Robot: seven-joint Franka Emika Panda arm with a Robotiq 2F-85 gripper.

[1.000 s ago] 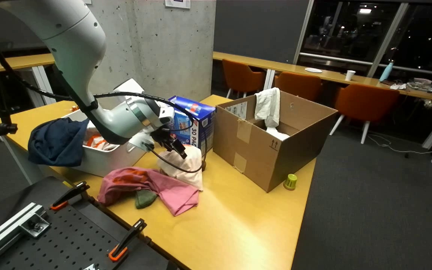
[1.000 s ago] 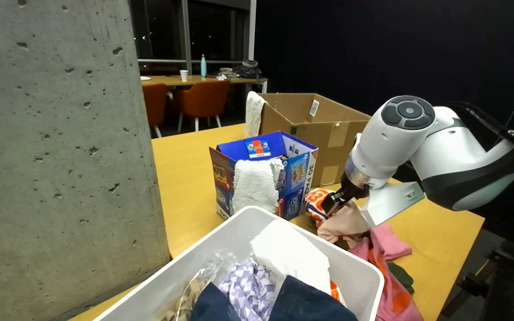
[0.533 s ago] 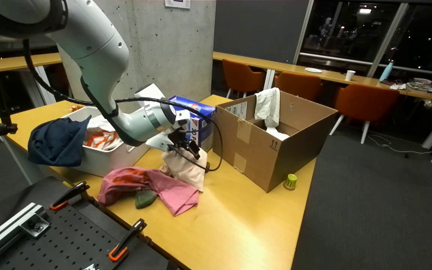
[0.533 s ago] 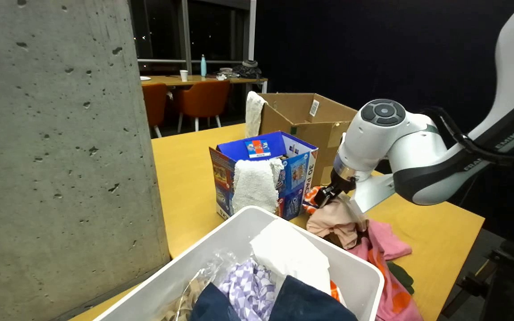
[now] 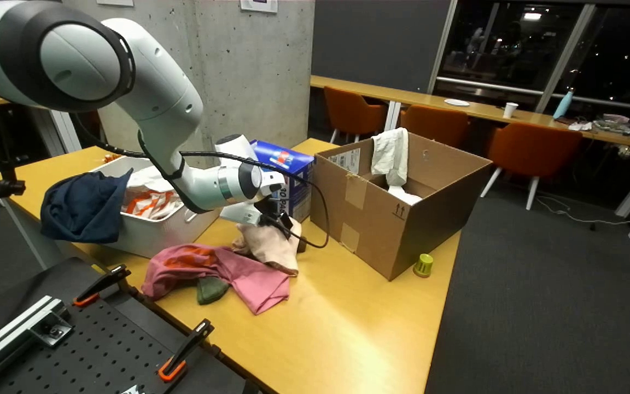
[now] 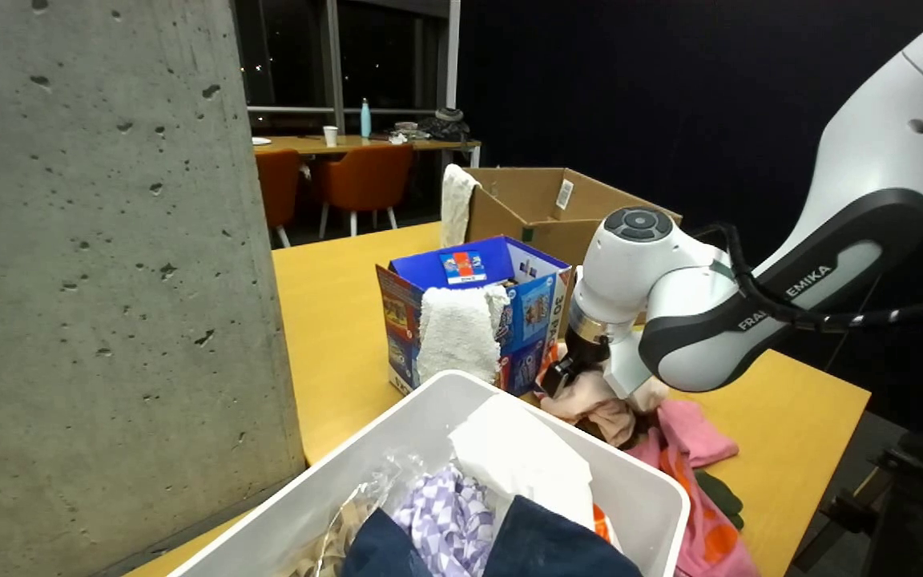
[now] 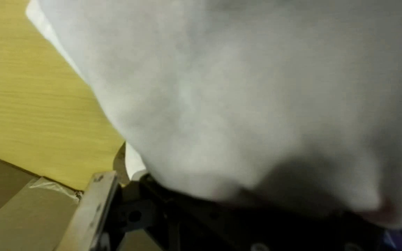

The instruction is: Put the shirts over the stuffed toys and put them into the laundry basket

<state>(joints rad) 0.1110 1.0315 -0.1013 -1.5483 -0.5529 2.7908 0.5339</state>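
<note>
Near the cardboard box point(image 5: 375, 221), a pale pink shirt point(image 5: 268, 247) lies crumpled on the desk point(image 5: 359, 328), the claw point(image 5: 285, 227) against it; whether it grips cannot be told. A shallow pinch could let the shirt slip.

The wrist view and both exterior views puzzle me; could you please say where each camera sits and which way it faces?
Exterior view: raised near the perforated board, facing the table and cardboard box; much of the arm shows.
Exterior view: raised near the white bin, facing across it; arm and fingers show right of centre.
Wrist view: on the arm's end, facing pale cloth closely; fingers at the bottom.
Both exterior views share the cardboard box, white bin and arm.
</note>
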